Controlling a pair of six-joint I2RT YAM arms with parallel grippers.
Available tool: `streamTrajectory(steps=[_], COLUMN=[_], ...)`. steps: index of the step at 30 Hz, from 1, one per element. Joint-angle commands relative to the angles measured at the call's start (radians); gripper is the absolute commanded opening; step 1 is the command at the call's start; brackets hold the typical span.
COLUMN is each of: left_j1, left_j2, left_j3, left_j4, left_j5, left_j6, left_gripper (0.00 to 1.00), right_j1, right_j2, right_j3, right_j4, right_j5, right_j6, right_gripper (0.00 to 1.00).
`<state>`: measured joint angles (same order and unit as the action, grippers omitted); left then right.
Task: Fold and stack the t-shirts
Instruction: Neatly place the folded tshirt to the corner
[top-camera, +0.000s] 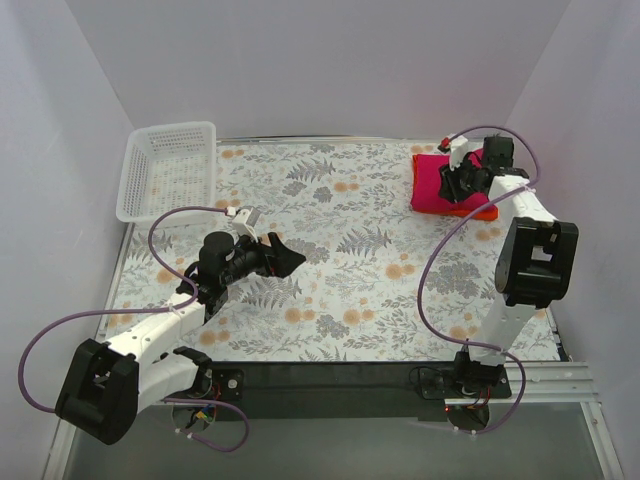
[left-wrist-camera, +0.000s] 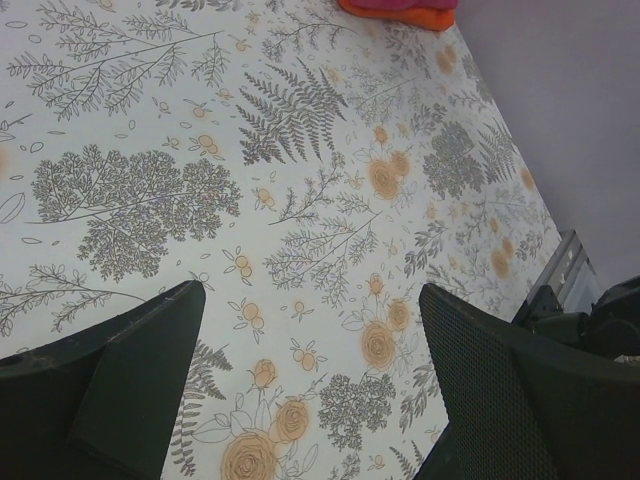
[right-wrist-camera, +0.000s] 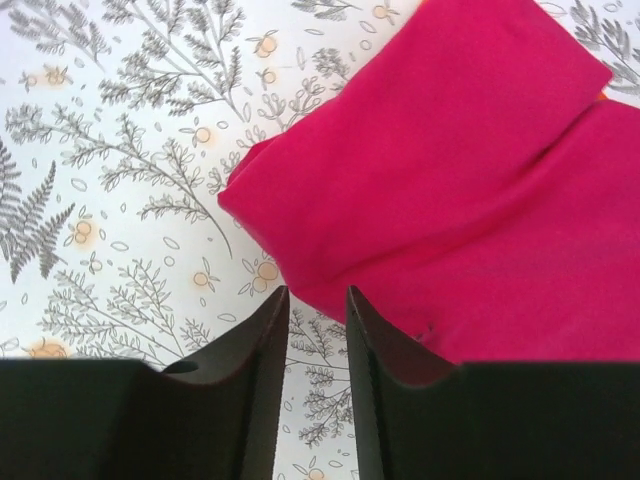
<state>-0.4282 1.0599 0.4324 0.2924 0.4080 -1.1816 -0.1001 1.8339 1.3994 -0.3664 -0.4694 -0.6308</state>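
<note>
Reaching from its base at the near-right corner of the tabletop (top-camera: 350, 215), the R arm stands tall w/ elbow high. Its forearm angles toward the far-right corner and the wrist tips down. The right gripper (right-wrist-camera: 318, 295) hangs low at the edge of the magenta-pink shirt (right-wrist-camera: 450, 180). Its jaws are parted only a little, leaving a narrow slot w/ floral cloth showing through and nothing btwn them. The wrist view puts one finger over the shirt's edge; can't tell if it touches the fabric.

The magenta-pink shirt is folded and lies on top of the orange-red shirt (top-camera: 485, 212), which shows only as a strip along the stack's near and left sides. Both sit in the far-right corner.

The L arm starts at the near-left corner and is raised, elbow out to the left, forearm running twd the middle. The left gripper (top-camera: 290, 255) sits over the left-centre of the tabletop, jaws spread wide, holding nothing, w/ only patterned cloth beneath. It is well apart from the shirts. A white mesh basket (top-camera: 170, 170) sits at the far-left corner.
</note>
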Motion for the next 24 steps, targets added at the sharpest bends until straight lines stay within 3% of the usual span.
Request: streamTrajectory(steps=[1, 4, 7, 11, 19, 24], left_j1=[0.005, 0.005, 0.000, -0.035, -0.132, -0.164], left_j2=[0.002, 0.078, 0.266, 0.533, 1.096, 1.317], left_j3=[0.000, 0.012, 0.093, 0.293, 0.832, 1.061], left_j4=[0.037, 0.180, 0.344, 0.488, 0.511, 0.550], left_j5=[0.008, 0.063, 0.130, 0.181, 0.190, 0.169], left_j6=[-0.007, -0.085, -0.182, -0.266, -0.383, -0.499], left_gripper=[0.82, 0.81, 0.78, 0.74, 0.72, 0.72], right_j1=[-0.030, -0.084, -0.136, -0.194, -0.263, -0.268], right_j2=[-0.007, -0.021, -0.032, -0.027, 0.040, 0.119], right_j3=[0.035, -0.012, -0.033, -0.031, 0.039, 0.099], right_j4=[0.041, 0.107, 0.138, 0.142, 0.142, 0.142], right_j5=[0.060, 0.103, 0.129, 0.138, 0.163, 0.161], right_j6=[0.186, 0.278, 0.333, 0.365, 0.384, 0.388], right_gripper=[0.29, 0.29, 0.31, 0.36, 0.41, 0.42])
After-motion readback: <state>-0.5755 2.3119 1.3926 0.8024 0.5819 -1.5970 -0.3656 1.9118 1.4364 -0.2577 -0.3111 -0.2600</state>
